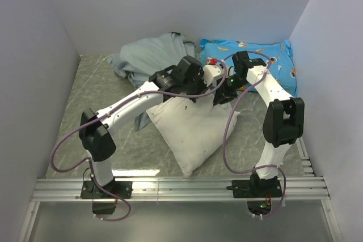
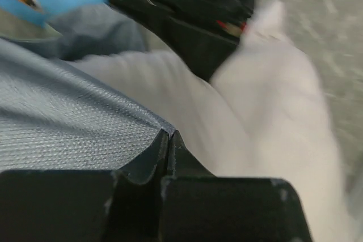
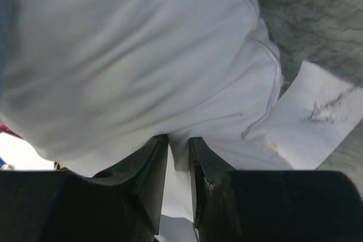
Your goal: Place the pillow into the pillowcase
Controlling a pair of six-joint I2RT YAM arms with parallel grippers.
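Two claws meet at the pillow's far end, each with its own cloth. Your left claw [image 2: 169,140] is clamped tight on a fold of the pillowcase [image 2: 57,117], and the grey-blue weave runs straight into the closed jaws. I read that as a hold on the case's edge, taken so the mouth can be lifted. Your right claw [image 3: 178,143] is narrow, with a pinch of the pillow [image 3: 142,55] between its fingers. It grips near the seamed corner where the tag [image 3: 320,114] sticks out, probably because a corner is the easiest part to feed in first.

From above, the pillow lies in the middle of the bench [image 1: 79,83], with one corner pointing to 6 o'clock. Its far end is hidden under the arms, but what shows is outside the case. The bulk of the pillowcase is heaped at about 11 o'clock from the pillow. The cushion [image 1: 255,55] sits at 1 o'clock by the back wall and plays no part.

You cannot tell from the left wrist view whether one layer or both are pinched. If both are, the mouth will not open. In that case expect to regrip before you push the corner toward 11 o'clock.
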